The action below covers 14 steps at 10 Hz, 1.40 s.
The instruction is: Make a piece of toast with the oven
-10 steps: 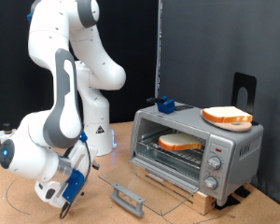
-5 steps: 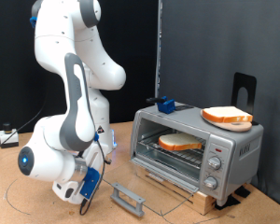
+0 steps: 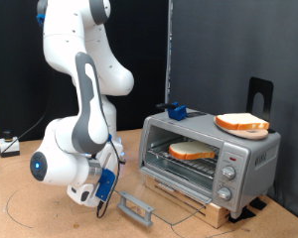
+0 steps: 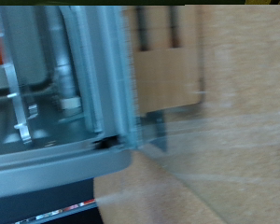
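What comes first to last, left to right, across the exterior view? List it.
Robot arm → claw, low by the open glass door's handle → oven with the piece of toast on its rack → second slice on an orange dish atop the oven.

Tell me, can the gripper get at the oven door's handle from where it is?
Probably yes: the gripper sits low beside the handle of the oven's folded-down door, with nothing visible between them.

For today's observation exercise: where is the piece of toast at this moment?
In the exterior view, the piece of toast lies on the wire rack inside the oven, right of centre, behind the lowered glass door and below the slice on the orange dish.
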Each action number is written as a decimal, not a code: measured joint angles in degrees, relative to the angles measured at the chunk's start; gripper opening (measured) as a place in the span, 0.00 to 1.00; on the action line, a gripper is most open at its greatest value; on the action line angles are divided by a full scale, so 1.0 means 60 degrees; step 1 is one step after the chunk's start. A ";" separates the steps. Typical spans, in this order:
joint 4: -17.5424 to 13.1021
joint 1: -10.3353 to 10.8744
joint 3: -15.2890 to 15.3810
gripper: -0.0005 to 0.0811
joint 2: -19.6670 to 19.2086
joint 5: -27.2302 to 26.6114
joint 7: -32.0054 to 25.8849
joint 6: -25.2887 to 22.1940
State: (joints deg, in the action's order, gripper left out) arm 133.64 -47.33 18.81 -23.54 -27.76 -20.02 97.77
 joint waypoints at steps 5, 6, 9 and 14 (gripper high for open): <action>0.0213 -0.0191 0.0113 0.99 0.1232 -0.0579 -0.0466 -0.1720; 0.0364 -0.0187 0.0222 0.99 0.1518 -0.0704 -0.0492 -0.1773; 0.0839 -0.0129 0.0583 0.99 0.2390 -0.0871 -0.0808 -0.1819; 0.1243 -0.0093 0.0895 0.99 0.3519 -0.1227 -0.0821 -0.3093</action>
State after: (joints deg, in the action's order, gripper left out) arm 141.10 -47.88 24.18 -2.43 -35.12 -24.94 79.21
